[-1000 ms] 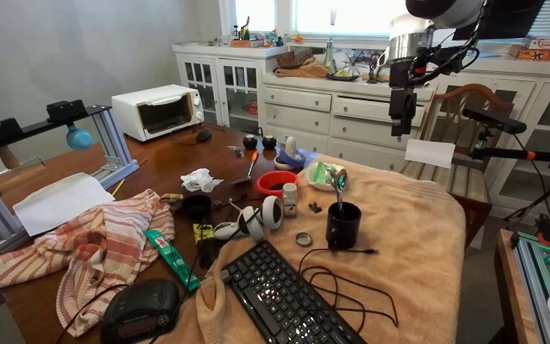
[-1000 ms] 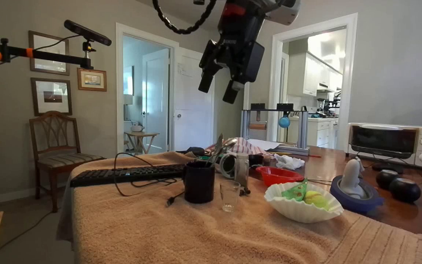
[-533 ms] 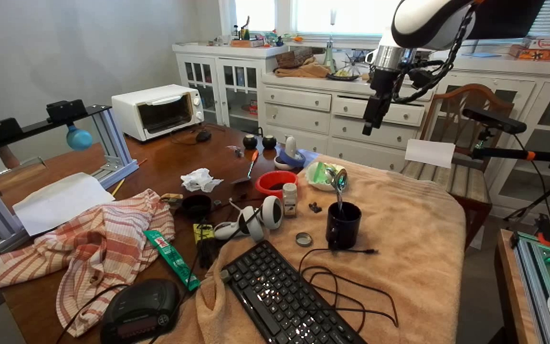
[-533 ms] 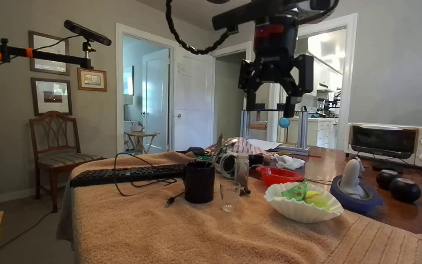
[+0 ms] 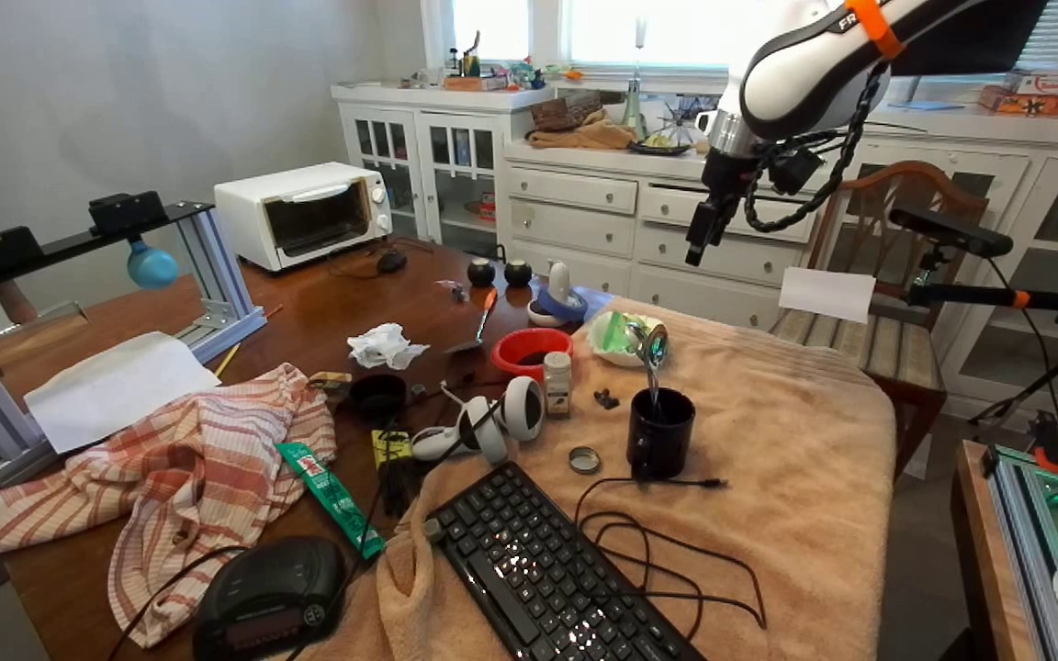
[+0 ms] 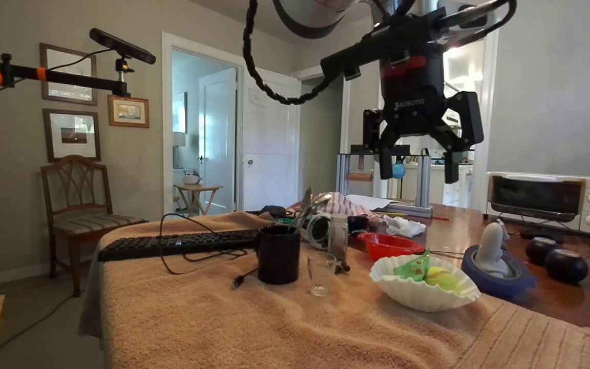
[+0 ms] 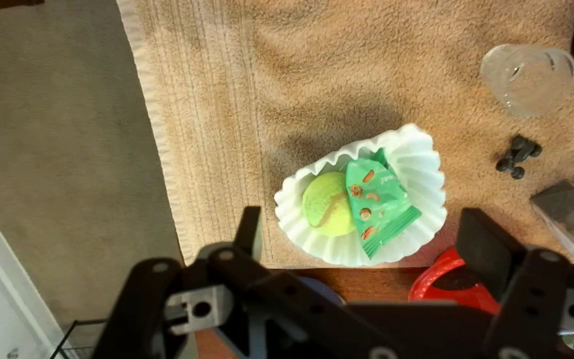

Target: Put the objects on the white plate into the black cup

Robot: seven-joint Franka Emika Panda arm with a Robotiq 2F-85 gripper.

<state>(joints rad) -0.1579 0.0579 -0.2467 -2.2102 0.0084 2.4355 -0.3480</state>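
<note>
Wrist view: wht ruffled dish (image 7: 344, 252) on tan towel (image 7: 317, 65), w/ yellow-green ball (image 7: 328, 202) & green pkt (image 7: 379, 197) in it, side by side.
Pincer (image 6: 419, 173): jaws well apart, up abv counter (image 5: 400, 308).
Mug (image 6: 278, 259): blk, upright on towel in both ext. views, metal utensils (image 5: 655, 349) in it; clear glass (image 6: 320, 277) betw. mug & dish.
Counter: brn wood, part under towel; kybd (image 5: 529, 551) on towel, red bowl (image 6: 391, 250) near dish.
Room: wht drawers (image 5: 575, 191) under bright windows (image 5: 694, 37); framed pics (image 6: 72, 136) on wall (image 6: 136, 169), striped-seat chair (image 6: 95, 222) by it.

White arm (image 5: 800, 87), black pincer (image 6: 418, 171), cable (image 6: 286, 100) seemingly ribbed
</note>
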